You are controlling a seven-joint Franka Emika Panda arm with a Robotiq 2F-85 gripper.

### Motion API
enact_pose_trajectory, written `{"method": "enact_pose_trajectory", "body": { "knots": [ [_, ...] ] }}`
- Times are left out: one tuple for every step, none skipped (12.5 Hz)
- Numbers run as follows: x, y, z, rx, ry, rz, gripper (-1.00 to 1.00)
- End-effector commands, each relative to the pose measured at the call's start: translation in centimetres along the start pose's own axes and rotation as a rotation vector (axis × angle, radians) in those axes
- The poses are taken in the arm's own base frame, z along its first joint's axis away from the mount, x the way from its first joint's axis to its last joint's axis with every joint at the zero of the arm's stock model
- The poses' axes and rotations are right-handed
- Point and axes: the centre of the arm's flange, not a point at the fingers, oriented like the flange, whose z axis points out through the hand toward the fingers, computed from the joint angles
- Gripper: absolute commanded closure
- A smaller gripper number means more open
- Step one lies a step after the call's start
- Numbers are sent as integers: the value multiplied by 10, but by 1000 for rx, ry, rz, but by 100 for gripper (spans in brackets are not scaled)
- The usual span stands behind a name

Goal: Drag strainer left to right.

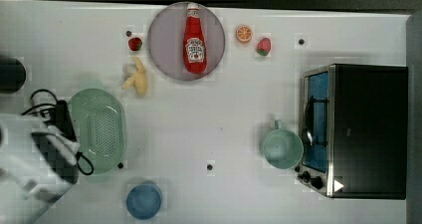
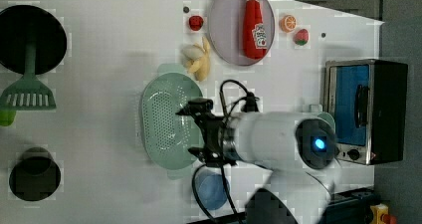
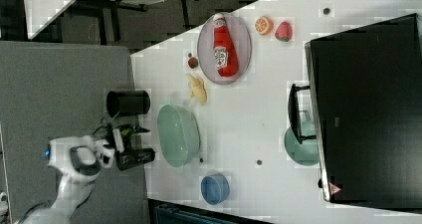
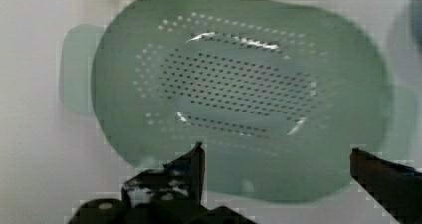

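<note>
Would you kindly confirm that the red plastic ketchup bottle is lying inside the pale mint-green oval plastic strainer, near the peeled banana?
Not quite: the red plastic ketchup bottle lies on the round grey plate, not in the pale mint-green oval plastic strainer. The top view shows this; the peeled banana is indeed nearby.

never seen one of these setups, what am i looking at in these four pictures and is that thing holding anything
It is a single white robot arm with a two-fingered gripper. Three fixed cameras watch the white table; the fourth rides on the arm's wrist, looking down past the dark fingers. The fingers are spread wide over the green strainer and hold nothing. Also on the table: a ketchup bottle lying on a grey plate, a banana, two strawberries, an orange half, a blue bowl, a green mug and a toaster oven.
</note>
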Motion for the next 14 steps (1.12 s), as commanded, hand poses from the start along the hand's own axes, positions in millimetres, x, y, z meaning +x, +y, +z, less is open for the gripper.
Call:
{"method": "enact_pose_trajectory", "body": {
  "knots": [
    [27,-13,39,-6,-7,167,-100],
    [30,-15,53,-9,-12,180,-100],
    [33,-16,67,-11,-16,192,-100],
    [36,-17,81,-18,-18,198,-100],
    [38,-17,94,-21,-18,200,-100],
    [42,-18,105,-16,-16,200,-100],
    [47,-19,116,-11,-13,208,-100],
    [52,-20,124,-8,-8,215,-100],
    [59,-21,128,-8,3,223,-100],
    [67,-21,130,-13,16,234,-100],
    [75,-21,132,-14,22,244,-100],
    [76,-22,131,-7,19,248,-100],
    [78,-21,132,-9,20,249,-100],
    [81,-21,133,-9,22,255,-100]
  ]
}}
